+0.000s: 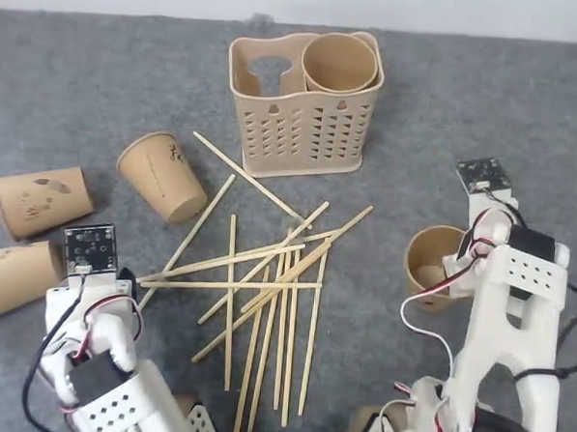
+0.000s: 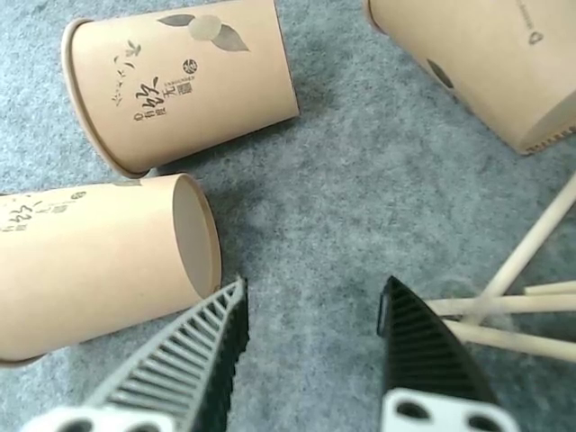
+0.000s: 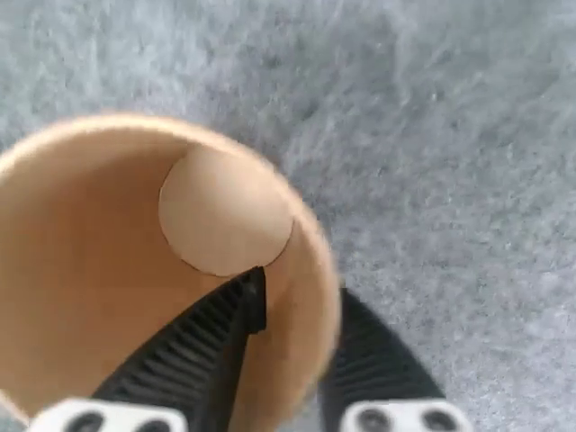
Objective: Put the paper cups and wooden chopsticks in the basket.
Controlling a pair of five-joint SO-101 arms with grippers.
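MATERIALS AND SURFACE FINISH

Paper cups (image 1: 165, 176): brown paper, matt, smooth-walled; the upright paper cup (image 3: 108, 270) shows the same matt finish inside.
Wooden chopsticks (image 1: 229, 300): pale bare wood, matt.
Basket (image 1: 298, 129): beige moulded plastic, smooth.
Table covering (image 1: 83, 79): grey cloth, felt-like, rough nap.
Left gripper (image 2: 315, 292) and right gripper (image 3: 302, 292): ribbed matt plastic fingers (image 2: 423, 351).
Arm housings (image 1: 522, 277): white plastic, smooth.

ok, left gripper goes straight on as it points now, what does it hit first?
Probably bare grey mat: the left gripper, open, aims at the gap between the lying paper cup and the chopstick ends. Neither lies in that line, though depth is hard to judge.
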